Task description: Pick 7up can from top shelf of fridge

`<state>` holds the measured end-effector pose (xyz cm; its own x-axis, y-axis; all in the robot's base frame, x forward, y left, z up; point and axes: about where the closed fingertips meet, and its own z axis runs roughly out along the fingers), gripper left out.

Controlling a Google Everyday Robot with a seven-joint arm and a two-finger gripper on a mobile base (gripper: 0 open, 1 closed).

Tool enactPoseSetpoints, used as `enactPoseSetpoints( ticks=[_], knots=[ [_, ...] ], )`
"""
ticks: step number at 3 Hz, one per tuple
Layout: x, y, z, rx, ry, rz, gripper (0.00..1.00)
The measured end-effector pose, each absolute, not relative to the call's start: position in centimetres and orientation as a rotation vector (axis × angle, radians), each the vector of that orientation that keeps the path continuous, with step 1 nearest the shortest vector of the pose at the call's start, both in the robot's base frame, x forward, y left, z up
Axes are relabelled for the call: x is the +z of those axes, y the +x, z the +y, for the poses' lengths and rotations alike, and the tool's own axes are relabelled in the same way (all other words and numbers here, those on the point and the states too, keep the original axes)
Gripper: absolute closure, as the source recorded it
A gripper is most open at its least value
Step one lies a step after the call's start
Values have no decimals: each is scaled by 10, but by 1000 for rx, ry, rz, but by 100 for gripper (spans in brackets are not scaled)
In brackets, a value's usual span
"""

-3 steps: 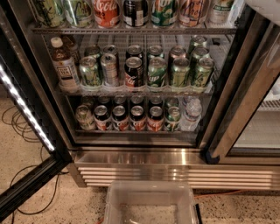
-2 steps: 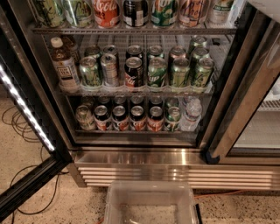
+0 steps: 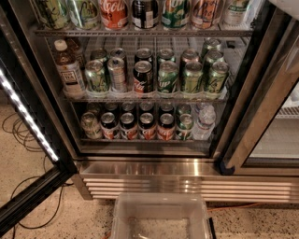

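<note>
The fridge (image 3: 149,168) stands open in front of me, with silver wire racks and a ribbed steel base. The uppermost rack in view (image 3: 140,32) carries a row of cans cut off by the picture's top edge. Two pale cans with green print (image 3: 84,11) stand at its left end. I cannot tell whether either is the white 7up can. Beside them are a red Coca-Cola can (image 3: 113,11), a black can (image 3: 145,11) and a mostly green can (image 3: 175,11). My gripper is not in view. Only a white edge (image 3: 286,3) shows at the top right corner.
The glass door (image 3: 28,121) hangs open at left with a lit strip. Cables (image 3: 32,186) lie on the speckled floor. A clear plastic bin (image 3: 161,219) sits below the fridge base. Two lower racks hold green cans (image 3: 168,77), cola cans and bottles. A second cooler door (image 3: 275,135) is at right.
</note>
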<state>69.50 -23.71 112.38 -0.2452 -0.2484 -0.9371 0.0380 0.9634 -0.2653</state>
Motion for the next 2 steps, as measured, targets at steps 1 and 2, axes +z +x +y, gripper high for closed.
enactPoseSetpoints(
  ticks=[1, 2],
  knots=[
    [1134, 693, -238, -200, -100, 1749, 100],
    [1153, 680, -245, -167, -68, 1677, 100]
  ],
)
